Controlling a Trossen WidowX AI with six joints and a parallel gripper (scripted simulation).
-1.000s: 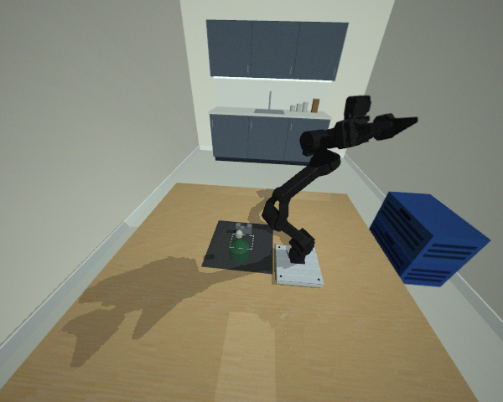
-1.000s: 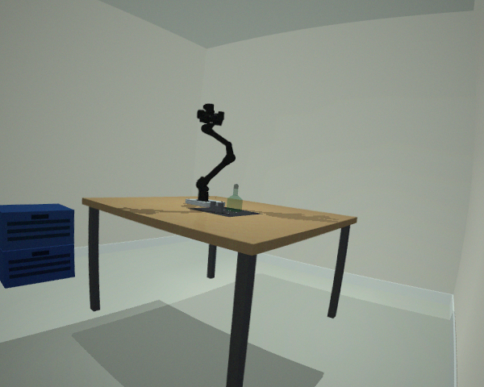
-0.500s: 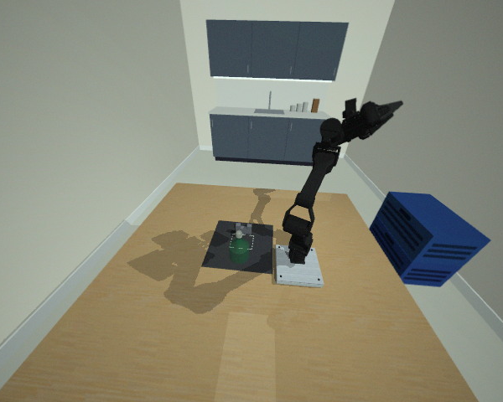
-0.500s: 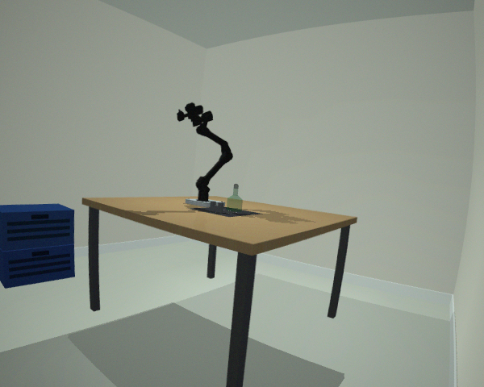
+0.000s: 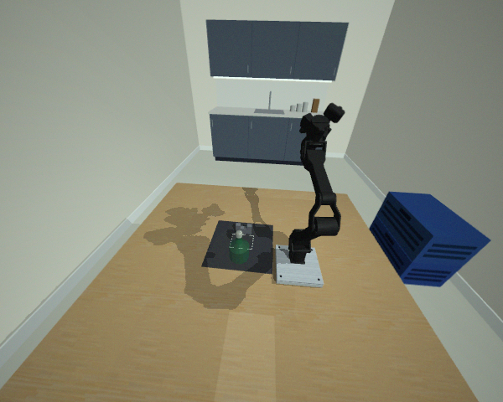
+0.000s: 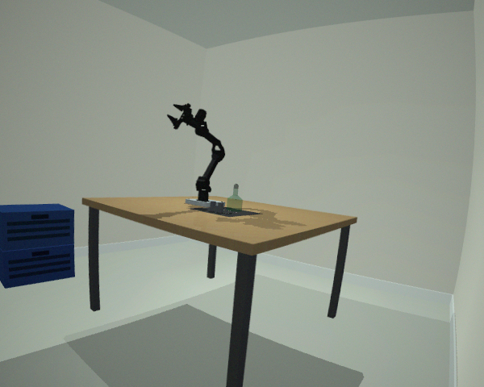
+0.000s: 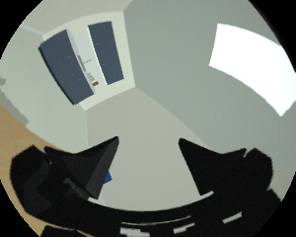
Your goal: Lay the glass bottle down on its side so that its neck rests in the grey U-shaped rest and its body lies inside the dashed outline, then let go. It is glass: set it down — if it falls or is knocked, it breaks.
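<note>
My gripper (image 6: 170, 110) (image 7: 150, 141) is spread wide, nothing between the fingers. Wrist view: room and walls past the tips, no bottle. Can't make out the fingertips from the top view.

Next out, the arm (image 5: 321, 177) (image 6: 210, 168): reaching up high off its base plate (image 5: 301, 276) (image 6: 189, 201), hand well above the table (image 5: 156, 328) (image 6: 171, 222) and pointed away from the work.

Glass bottle (image 5: 239, 253) (image 6: 234, 203): on the dark mat (image 5: 260, 261) (image 6: 251, 214), beside the base plate, well apart from me. Dashed outline (image 5: 252, 242) sits between bottle and grey U-shaped rest (image 5: 237, 226) (image 6: 217, 206). From the top, bottle overlaps the outline's near edge; can't tell exactly where its foot meets it.

Status: placement not done. No grip, no tilt, no lay-down, no release. Judged as at the very start; all of it is left.

Orientation: bottle upright, base down, neck straight up, long axis vertical. Needs a quarter turn or so, neck going toward the rest, axis ending flat across the outline. I'd come down slowly with fingers wide; a brush on the neck could topple it.
</note>
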